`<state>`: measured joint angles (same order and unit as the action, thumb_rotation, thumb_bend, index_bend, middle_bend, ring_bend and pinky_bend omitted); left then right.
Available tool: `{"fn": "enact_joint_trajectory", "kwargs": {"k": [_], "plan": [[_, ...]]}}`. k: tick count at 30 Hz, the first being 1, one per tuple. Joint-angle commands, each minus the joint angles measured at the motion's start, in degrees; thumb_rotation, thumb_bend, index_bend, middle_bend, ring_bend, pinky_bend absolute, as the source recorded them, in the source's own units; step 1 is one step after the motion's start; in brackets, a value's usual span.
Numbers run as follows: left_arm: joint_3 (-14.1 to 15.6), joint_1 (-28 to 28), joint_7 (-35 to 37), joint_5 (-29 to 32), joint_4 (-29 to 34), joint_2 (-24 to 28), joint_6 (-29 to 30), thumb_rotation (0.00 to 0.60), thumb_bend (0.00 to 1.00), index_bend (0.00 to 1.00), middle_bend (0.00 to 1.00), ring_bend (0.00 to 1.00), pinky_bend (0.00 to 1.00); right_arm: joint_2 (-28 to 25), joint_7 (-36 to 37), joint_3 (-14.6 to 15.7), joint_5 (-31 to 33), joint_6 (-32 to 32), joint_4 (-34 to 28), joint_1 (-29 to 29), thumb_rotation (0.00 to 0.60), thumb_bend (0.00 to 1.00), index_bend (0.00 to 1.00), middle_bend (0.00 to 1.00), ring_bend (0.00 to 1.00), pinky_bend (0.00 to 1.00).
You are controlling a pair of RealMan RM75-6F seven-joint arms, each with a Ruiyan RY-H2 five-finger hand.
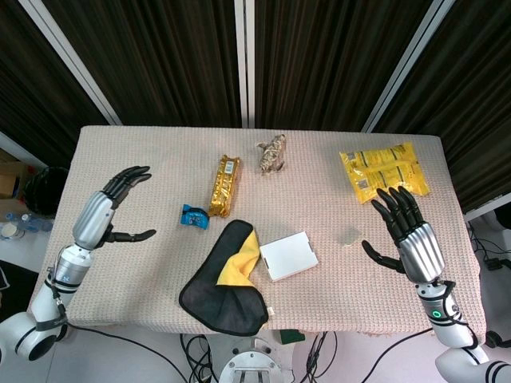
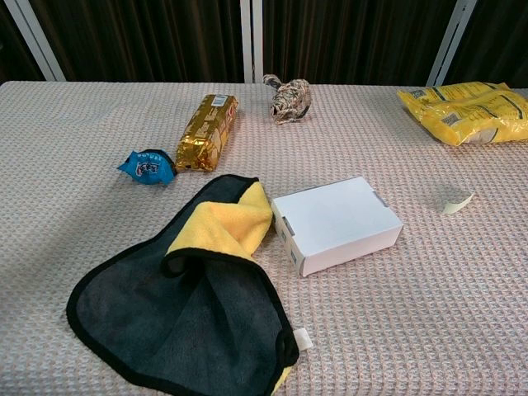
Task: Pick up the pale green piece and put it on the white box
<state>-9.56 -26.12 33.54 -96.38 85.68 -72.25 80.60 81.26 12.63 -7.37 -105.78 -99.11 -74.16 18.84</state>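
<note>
A small pale green piece (image 1: 349, 236) (image 2: 455, 200) lies on the table cloth, right of the white box (image 1: 288, 255) (image 2: 336, 223). My right hand (image 1: 407, 229) hovers just right of the piece with fingers spread and nothing in it. At the table's left side my left hand (image 1: 112, 207) is likewise spread and holds nothing. Neither hand shows in the chest view.
A dark grey and yellow cloth (image 1: 226, 280) (image 2: 192, 293) lies left of the box. Behind it are a blue wrapper (image 1: 195, 215) (image 2: 148, 166), a gold packet (image 1: 224, 185) (image 2: 206, 131) and a mottled shell-like object (image 1: 272, 153) (image 2: 288, 98). A yellow bag (image 1: 384, 171) (image 2: 468, 111) sits at the back right.
</note>
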Motion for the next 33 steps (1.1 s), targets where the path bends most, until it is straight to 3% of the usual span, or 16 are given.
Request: {"fn": "enact_joint_trajectory", "kwargs": {"k": [1, 13, 23, 28, 33], "plan": [[-0.49, -1.77, 0.92, 0.30, -0.45, -0.86, -1.45, 0.600, 0.00, 0.14, 0.10, 0.08, 0.15, 0.03, -0.09, 0.42, 0.18, 0.61, 0.12, 0.26, 0.564, 0.30, 0.00, 0.00, 0.00, 0.00], [1.42, -1.81, -1.03, 0.56, 0.78, 0.59, -0.98, 0.600, 0.00, 0.14, 0.10, 0.08, 0.15, -1.03, -1.78, 1.85, 1.93, 3.04, 0.01, 0.44, 0.564, 0.30, 0.00, 0.00, 0.00, 0.00], [5.17, 2.78, -24.86, 3.58, 5.44, 5.02, -2.02, 0.600, 0.00, 0.15, 0.10, 0.08, 0.14, -9.88, -15.02, 4.62, 12.03, 22.11, -8.26, 1.45, 0.589, 0.25, 0.10, 0.00, 0.00, 0.00], [7.15, 5.51, -27.74, 5.23, 6.24, 5.91, -1.53, 0.600, 0.00, 0.15, 0.10, 0.08, 0.13, -10.67, -16.48, 5.10, 15.48, 27.83, -7.50, 2.43, 0.589, 0.25, 0.24, 0.00, 0.00, 0.00], [8.64, 8.13, -26.45, 5.84, 4.40, 5.56, 0.10, 0.600, 0.00, 0.15, 0.10, 0.08, 0.13, -10.21, -16.25, 5.46, 16.14, 30.85, -3.20, 3.65, 0.594, 0.27, 0.31, 0.00, 0.00, 0.00]]}}
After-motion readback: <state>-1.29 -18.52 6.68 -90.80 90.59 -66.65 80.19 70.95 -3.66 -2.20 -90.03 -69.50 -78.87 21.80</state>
